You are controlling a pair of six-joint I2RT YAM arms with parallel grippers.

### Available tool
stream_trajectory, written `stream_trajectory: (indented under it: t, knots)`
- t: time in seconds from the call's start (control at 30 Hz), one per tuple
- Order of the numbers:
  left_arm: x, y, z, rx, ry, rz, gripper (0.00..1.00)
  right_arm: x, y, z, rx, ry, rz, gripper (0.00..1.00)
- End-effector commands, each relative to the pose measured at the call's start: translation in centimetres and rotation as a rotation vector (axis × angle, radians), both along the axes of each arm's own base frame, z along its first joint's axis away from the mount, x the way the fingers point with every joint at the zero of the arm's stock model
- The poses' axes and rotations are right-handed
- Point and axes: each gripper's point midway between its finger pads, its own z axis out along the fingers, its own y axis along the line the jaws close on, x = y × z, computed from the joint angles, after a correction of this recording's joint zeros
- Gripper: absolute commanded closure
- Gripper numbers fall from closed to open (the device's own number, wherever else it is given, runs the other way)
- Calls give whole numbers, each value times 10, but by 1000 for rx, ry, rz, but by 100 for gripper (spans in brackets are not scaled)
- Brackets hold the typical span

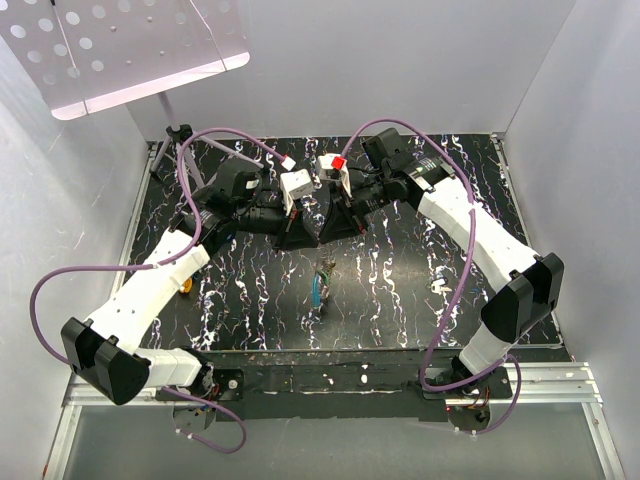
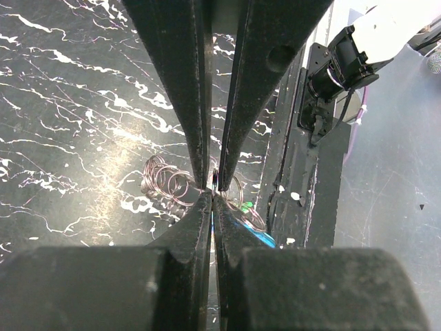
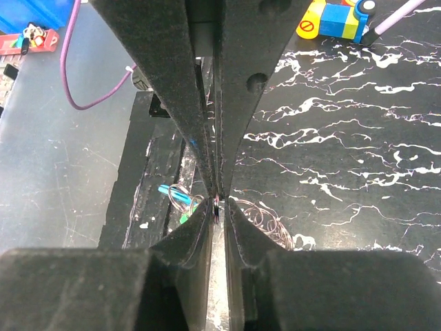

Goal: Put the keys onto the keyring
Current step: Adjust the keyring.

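The left tool [image 2: 211, 201], reaching in from 9 o'clock, and the right tool [image 3: 219, 205], reaching in from 3 o'clock, met tip to tip over the middle of the surface [image 1: 420, 290]. Their tips were at the keyring [image 2: 169, 185] and keys, which hung from them in the air. The keyring hung at the 12 o'clock end and the keys at the 6 o'clock end. A small toy [image 1: 187, 285] sat at 9 o'clock beside the left arm. A stand [image 1: 175, 140] stood at the 11 o'clock corner.
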Motion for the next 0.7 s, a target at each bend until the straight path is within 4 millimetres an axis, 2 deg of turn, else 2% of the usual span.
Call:
stream_trajectory:
  t: [0.0, 0.4, 0.5, 0.67]
  knots:
    - [-6, 0, 22, -51, -62, -13, 100, 1, 1, -2, -1, -19, 9, 79]
    - [-7, 0, 22, -55, -61, -16, 100, -1, -2, -4, 0, -20, 16, 79]
    - [-7, 0, 21, -55, -61, -16, 100, -4, -2, 4, 28, 1, 26, 74]
    - [-7, 0, 20, -55, -58, -14, 100, -2, -4, 2, 19, -8, 14, 70]
